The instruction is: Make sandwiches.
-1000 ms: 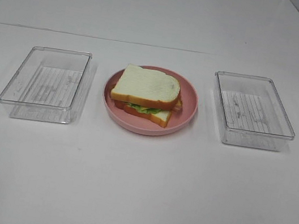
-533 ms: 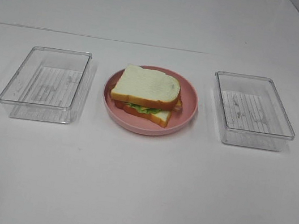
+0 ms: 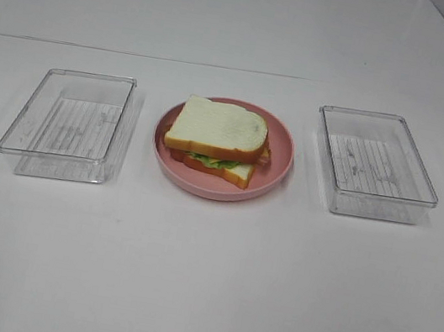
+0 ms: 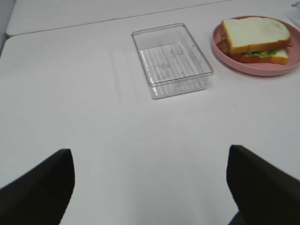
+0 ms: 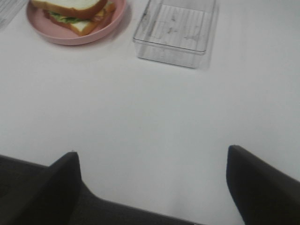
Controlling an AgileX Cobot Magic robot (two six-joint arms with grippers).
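A stacked sandwich (image 3: 215,139) with white bread, green lettuce and a reddish layer lies on a round pink plate (image 3: 282,156) in the middle of the white table. It also shows in the left wrist view as the sandwich (image 4: 255,40) on the plate (image 4: 243,65), and in the right wrist view as the sandwich (image 5: 75,11) on the plate (image 5: 61,36). My left gripper (image 4: 150,187) is open, its dark fingers (image 4: 40,187) wide apart over bare table, well short of the tray. My right gripper (image 5: 152,187) is open too, far from the plate. Neither arm appears in the exterior view.
An empty clear plastic tray (image 3: 67,125) stands left of the plate and another clear tray (image 3: 374,164) to its right. They appear in the wrist views as the tray (image 4: 171,60) and the tray (image 5: 174,30). A table seam (image 3: 55,41) runs across behind them.
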